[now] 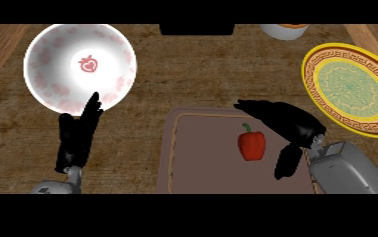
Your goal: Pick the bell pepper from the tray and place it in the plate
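Pepper (252, 145), red, green stem pointing away, lies on tray (199, 151), right of centre. Right robot hand (295, 123) is over the tray, open: fingers spread out past the stem, thumb down on the pepper's right, gap showing, nothing held. Left robot hand (77, 138) rests at lower left, fingers straight and up, tips overlapping the white plate's (52, 56) near rim. Yellow plate (347, 88) is right of the tray, on the desk (184, 81). Far edge: black block (197, 29), white bowl (284, 31).
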Tool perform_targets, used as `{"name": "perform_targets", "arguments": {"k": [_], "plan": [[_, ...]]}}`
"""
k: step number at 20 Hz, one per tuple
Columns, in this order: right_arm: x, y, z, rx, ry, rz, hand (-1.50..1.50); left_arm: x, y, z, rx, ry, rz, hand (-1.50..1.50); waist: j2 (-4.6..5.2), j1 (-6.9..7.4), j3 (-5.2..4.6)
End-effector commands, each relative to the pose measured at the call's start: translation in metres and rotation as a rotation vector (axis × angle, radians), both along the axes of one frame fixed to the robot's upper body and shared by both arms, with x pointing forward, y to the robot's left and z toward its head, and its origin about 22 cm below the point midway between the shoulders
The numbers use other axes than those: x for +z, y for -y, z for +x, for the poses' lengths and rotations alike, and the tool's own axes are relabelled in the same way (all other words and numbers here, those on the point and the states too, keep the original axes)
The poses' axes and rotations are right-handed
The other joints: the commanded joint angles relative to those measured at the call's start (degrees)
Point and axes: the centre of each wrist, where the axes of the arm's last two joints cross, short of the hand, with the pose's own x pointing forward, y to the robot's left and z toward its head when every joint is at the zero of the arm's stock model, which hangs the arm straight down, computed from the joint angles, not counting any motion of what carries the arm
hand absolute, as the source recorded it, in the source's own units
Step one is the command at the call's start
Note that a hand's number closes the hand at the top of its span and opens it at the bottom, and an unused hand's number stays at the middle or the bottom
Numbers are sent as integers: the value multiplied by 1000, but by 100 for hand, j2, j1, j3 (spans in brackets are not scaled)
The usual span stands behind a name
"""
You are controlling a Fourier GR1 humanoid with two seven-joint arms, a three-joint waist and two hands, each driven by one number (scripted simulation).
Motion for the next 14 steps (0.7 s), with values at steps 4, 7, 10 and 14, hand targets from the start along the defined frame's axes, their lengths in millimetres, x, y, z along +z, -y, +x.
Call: {"name": "perform_targets", "arguments": {"k": [4,7,10,14], "plan": [[-11,-19,0,-4,-30,6,-150,-18,-2,-20,12,-7,17,0,-3,2,-2],[-23,11,7,-9,-17,-21,-150,5,8,-7,-15,-11,-5,0,-1,1,0],[-32,-7,11,-5,-26,-8,-150,10,1,-5,3,15,3,0,-1,3,0],[-72,-24,-9,86,15,-64,150,-15,-3,-9,3,-11,9,0,9,13,1]]}}
